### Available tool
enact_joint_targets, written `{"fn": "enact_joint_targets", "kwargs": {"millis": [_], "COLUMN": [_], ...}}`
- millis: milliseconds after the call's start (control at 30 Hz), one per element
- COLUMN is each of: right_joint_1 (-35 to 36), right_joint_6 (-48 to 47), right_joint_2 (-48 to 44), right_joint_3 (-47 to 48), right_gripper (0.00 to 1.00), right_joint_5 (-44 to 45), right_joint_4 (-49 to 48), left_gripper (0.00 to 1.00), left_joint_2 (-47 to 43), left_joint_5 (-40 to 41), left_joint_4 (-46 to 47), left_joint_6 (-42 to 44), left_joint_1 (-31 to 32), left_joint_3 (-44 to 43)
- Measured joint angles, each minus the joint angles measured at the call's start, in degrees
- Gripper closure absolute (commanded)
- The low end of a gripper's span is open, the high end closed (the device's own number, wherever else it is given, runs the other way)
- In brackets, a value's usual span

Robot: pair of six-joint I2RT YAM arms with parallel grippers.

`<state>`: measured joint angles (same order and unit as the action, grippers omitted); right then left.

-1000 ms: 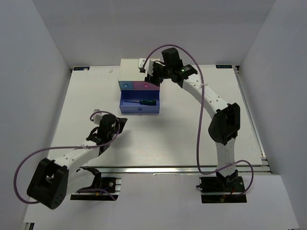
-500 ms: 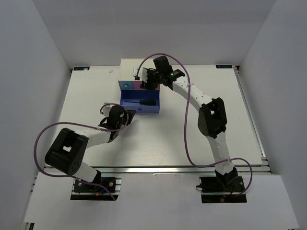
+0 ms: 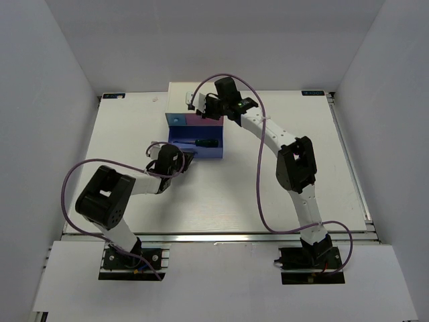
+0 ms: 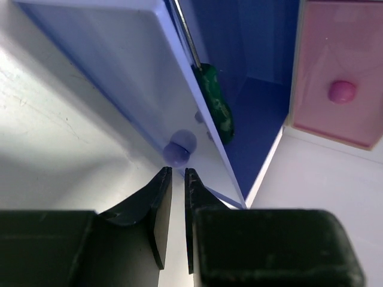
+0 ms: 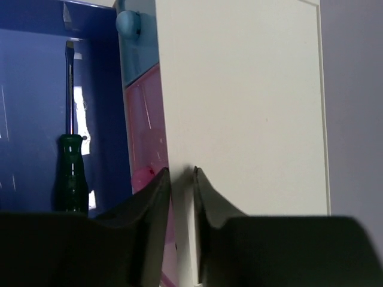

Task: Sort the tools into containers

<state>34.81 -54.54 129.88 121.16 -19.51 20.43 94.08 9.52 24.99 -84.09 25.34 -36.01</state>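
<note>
Just beside drawer knob (image 4: 179, 149), left fingers (image 4: 157, 210) nearly together

No legible text; small dark stickers (image 3: 112, 96) at far corners of flat white bench (image 3: 234, 194) too tiny to read.

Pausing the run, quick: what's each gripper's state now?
Left gripper: closed, empty, by the round knob of the wide periwinkle drawer.
Right gripper: closed, empty, over the white box cabinet.
</note>
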Motion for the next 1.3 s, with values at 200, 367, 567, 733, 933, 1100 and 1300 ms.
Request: {"fn": "enact_joint_targets", "kwargs": {"millis": [200, 367, 567, 733, 933, 1100, 1300], "right_joint_1": [-0.09, -0.42, -1.36, -2.25, -2.32, -2.19, -2.23], "right_joint_6": [-2.03, -3.37, -4.61, -5.16, -5.53, -6.05, -7.08], "right_joint_2": [-0.33, -2.08, -3.76, -4.35, -6.27, -7.08, -7.17], "right_joint_3": [-1.84, -5.66, -7.82, -8.22, -10.05, -10.38, -10.38], "right_gripper": [0.91, 0.93, 0.95, 0.96, 0.96, 0.97, 0.97], "right_joint_5": [-0.92, -1.92, -2.19, -1.95, -3.06, -4.2, -4.28], "right_joint_4": [-2.43, -5.27, -4.92, -3.85, -1.88, 0.15, 0.68], "left_gripper": [0.75, 0.75, 0.73, 0.71, 0.66, 0.62, 0.58], "left_joint_2": [4.09, 7.61, 13.25, 16.5, 19.93, 22.38, 24.3], "left_joint_5": [-0.04, -0.44, -0.96, -1.05, -0.5, 0.09, -0.63], "left_joint_4": [1.22, 3.28, 4.76, 4.98, 5.01, 4.85, 3.74], "left_joint_6": [0.0, -0.07, 0.04, 0.17, 0.48, 1.2, 2.56], "left_joint_1": [0.0, 0.2, 0.28, 0.2, -1.7, -3.3, -3.61], "left_joint_3": [-2.01, -4.81, -10.71, -14.64, -19.47, -22.38, -24.15]}}
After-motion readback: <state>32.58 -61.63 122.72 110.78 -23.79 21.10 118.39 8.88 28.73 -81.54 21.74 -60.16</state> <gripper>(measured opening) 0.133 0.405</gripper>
